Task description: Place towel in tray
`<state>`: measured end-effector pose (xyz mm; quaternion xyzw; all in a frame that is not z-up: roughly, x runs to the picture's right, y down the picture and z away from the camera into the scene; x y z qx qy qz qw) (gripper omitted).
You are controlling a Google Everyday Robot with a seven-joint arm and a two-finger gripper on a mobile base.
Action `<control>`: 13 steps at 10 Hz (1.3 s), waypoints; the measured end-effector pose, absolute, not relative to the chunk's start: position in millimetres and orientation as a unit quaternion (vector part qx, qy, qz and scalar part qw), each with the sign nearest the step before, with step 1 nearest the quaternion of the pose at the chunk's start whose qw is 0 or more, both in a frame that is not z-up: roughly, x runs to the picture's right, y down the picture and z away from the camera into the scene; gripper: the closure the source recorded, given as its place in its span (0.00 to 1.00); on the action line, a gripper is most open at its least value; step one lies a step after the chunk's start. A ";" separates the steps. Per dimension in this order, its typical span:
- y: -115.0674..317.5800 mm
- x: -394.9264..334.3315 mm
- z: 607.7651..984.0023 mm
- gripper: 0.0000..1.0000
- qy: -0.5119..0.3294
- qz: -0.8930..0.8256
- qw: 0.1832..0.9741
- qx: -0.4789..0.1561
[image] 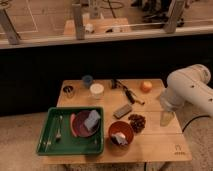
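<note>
Gripper: Your gripper (166, 118) is hanging down over the right side of the worktop (155, 146), under the big white arm (189, 89). Its fingers are standing apart and are holding nothing.

Nearby things: A little heap of brown bits (136, 121) is lying between your gripper and the bowl. A dark flat block (122, 111) is lying a bit further in.

Towel: The towel (119, 139) is sitting crumpled inside the orange bowl (128, 128), near the front edge of the worktop. It is well apart from your gripper.

Tray: The green tray (70, 149) is sitting just beside the bowl, on the far side from your gripper. A maroon plate (80, 127) with a blue-grey block (91, 120) is filling its near half, and a fork (58, 128) is lying in the other half.

Step in hand: You are getting ready to reach for the towel, I think. Nothing is picked up yet.

How to do it well: Be coming down from above, right over the middle of the bowl. Be keeping the fingers wide until they are around the cloth, not the bowl's rim. Be lifting high enough to clear the rim and the tray's wall.

Watch out: The bowl may be tipping or sliding if a finger is catching its edge.
</note>
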<state>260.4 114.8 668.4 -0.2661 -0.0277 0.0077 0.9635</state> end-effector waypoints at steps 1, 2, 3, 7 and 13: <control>119.0 237.8 661.9 0.20 -0.053 -0.003 0.964 -0.262; 122.4 209.8 656.3 0.20 -0.079 -0.018 0.962 -0.260; 127.4 189.8 651.9 0.20 -0.098 -0.030 0.960 -0.262; 131.8 171.4 648.4 0.20 -0.110 -0.045 0.956 -0.267; 145.4 147.2 658.4 0.20 -0.142 -0.092 0.941 -0.294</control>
